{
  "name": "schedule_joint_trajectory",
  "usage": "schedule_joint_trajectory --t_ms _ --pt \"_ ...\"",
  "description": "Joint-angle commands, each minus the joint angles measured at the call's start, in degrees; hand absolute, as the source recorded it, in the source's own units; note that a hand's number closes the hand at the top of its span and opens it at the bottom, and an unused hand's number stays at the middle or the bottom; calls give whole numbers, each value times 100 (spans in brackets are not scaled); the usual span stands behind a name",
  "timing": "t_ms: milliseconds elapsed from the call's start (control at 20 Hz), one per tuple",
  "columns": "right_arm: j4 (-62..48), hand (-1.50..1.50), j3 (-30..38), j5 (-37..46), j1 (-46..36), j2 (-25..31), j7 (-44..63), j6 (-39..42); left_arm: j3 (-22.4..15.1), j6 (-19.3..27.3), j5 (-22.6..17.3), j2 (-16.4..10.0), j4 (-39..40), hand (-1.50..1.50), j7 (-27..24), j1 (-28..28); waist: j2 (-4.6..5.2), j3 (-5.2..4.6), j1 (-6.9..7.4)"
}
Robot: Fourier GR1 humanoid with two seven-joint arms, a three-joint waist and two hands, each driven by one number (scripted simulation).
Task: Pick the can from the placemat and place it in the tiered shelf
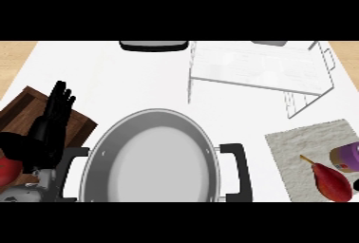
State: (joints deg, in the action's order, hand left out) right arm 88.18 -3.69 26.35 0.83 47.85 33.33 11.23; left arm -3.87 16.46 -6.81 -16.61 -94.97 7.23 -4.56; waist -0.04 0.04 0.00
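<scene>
The can (345, 158), purple with a tan label, lies at the right edge of the view on the pale textured placemat (301, 147). A red pear-like fruit (331, 182) lies on the mat just in front of it. The clear tiered shelf (261, 71) stands at the back right, beyond the mat. My left hand (54, 114) rests open at the left, fingers straight up, far from the can. A small dark patch at the right edge below the can may be my right hand (355, 185); little of it shows.
A large grey pan (154, 159) with black side handles (236, 171) fills the centre front. A brown wooden block (28, 114) sits at the left behind my left hand, with a red object (5, 172) at the left edge. A dark item (154, 45) lies at the back.
</scene>
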Motion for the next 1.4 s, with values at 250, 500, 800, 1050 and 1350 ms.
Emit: schedule_joint_trajectory --t_ms 250,500,800,1050,1350 --pt "-101 -150 506 597 52 -548 -588 131 451 -577 -49 37 140 0 -124 79 1 -5 -7" --pt "-934 -150 693 955 -346 -805 -1188 140 536 -451 167 170 -72 0 220 -50 4 -3 11" --pt "-1809 -150 536 1278 -747 -1308 -1273 39 290 -229 532 451 -203 0 394 -160 11 -1 33" --pt "-2000 150 381 1873 -434 -1094 -2003 -236 363 -403 479 476 -288 0 300 41 7 -1 20" --pt "-1091 150 10 2410 -329 -1654 -1430 -569 406 -526 456 582 -162 0 35 265 -3 -8 -4"
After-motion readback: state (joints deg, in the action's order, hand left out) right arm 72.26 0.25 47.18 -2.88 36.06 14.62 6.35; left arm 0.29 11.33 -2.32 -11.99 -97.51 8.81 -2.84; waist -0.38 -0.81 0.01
